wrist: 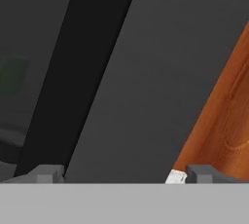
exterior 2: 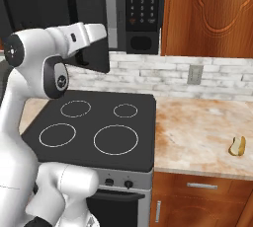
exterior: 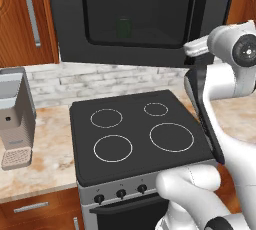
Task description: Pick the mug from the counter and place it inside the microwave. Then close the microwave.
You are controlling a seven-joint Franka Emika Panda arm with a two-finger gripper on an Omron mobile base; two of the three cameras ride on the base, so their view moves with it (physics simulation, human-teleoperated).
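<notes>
Right, down front the black stovetop (exterior: 137, 134) is sitting bare, the counter (exterior 2: 197, 127) running off either side, with a coffee machine (exterior: 15, 116) at the left end and a small brown-and-yellow snack (exterior 2: 237, 146) near the right edge. Above that, the arm is reaching up and across, the gripper (wrist: 121, 174) sitting right against the microwave (exterior 2: 143, 14) door (exterior: 135, 14); its fingers (wrist: 48, 173) are spread wide and grasping nothing. Behind the dark window, the mug (exterior: 123, 27) is showing as a faint green shape standing inside the microwave, so the placing looks done to me. That leaves the closing, and the hand seems to be working on the door now. Next it needs a steady push on the panel until it seats flush. How far the door is still ajar is hard to judge: its edges are cropped at the top, and the hand camera is giving only dark slabs and a strip of wooden cabinet (wrist: 223, 116).
</notes>
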